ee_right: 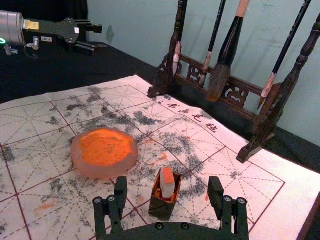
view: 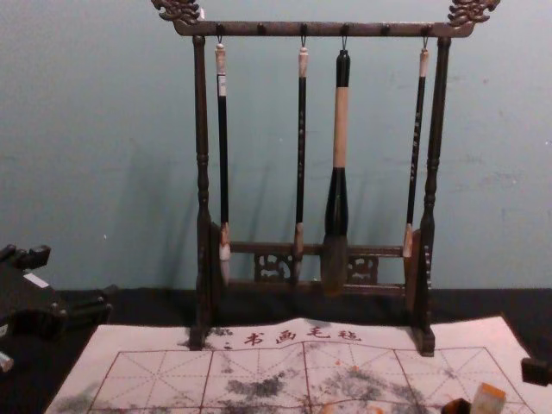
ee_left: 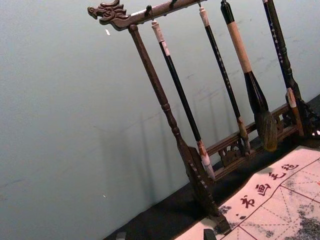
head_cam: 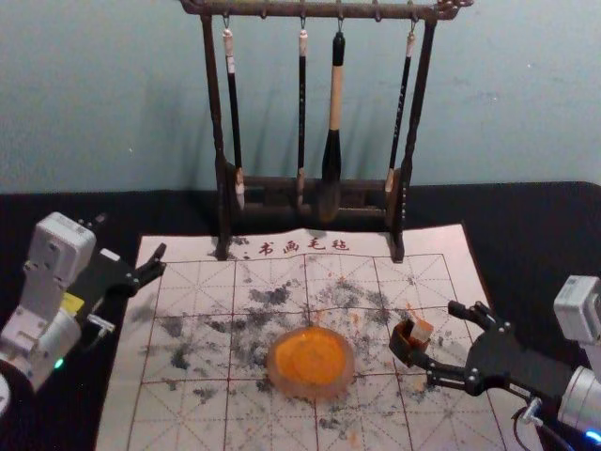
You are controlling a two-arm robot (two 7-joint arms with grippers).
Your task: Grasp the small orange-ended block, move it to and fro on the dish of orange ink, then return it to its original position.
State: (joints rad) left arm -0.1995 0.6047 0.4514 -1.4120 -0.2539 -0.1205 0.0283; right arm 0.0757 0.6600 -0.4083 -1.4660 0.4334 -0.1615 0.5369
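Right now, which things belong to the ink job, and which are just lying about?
In the job:
orange-ended block
dark holder around it
dish of orange ink
right gripper, open at the block

Just about:
brush rack
four hanging brushes
printed mat
left gripper, by the mat's left side

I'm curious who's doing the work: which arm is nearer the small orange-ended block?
The right: the right gripper is open, close to the block. The left gripper is far across, by the mat's left edge.

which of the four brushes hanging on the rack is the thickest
The large black-and-tan brush, third from left on the dark wooden rack. Its handle has a pale wood section; the other three brushes are slim and mostly black.
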